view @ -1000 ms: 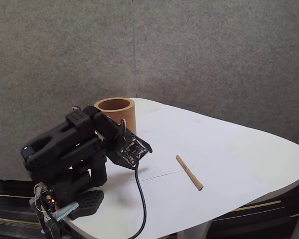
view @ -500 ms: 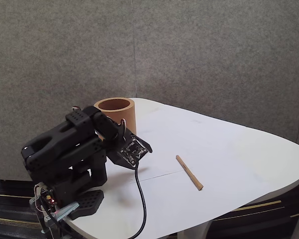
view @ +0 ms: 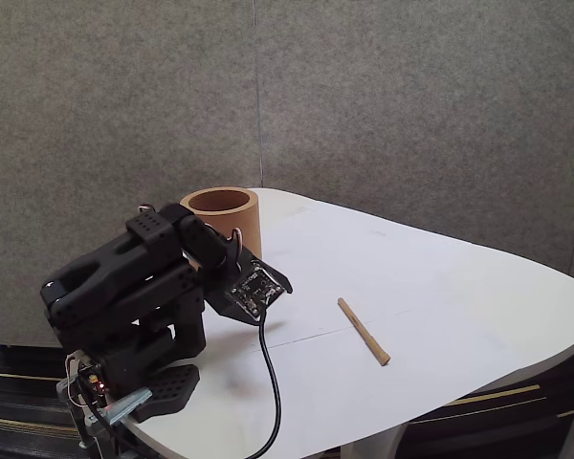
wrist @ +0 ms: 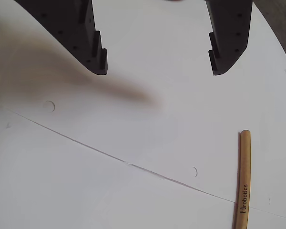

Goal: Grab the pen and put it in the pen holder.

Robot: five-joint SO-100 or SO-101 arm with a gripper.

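The pen (view: pixel 364 331) is a thin tan stick lying flat on the white table, to the right of the folded black arm (view: pixel 124 287) in the fixed view. In the wrist view the pen (wrist: pixel 243 181) lies at the lower right, printed with small lettering, well below and right of my gripper (wrist: pixel 159 67). The gripper's two black fingers (wrist: pixel 88 38) stand wide apart with only bare table between them, so it is open. The pen holder (view: pixel 222 218), a brown cylindrical cup, stands upright just behind the arm at the table's back left.
A black cable (view: pixel 273 392) runs from the wrist camera board (view: pixel 253 287) down off the table's front edge. The white table (view: pixel 459 277) has a rounded right edge. A grey partition wall (view: pixel 411 115) stands behind it.
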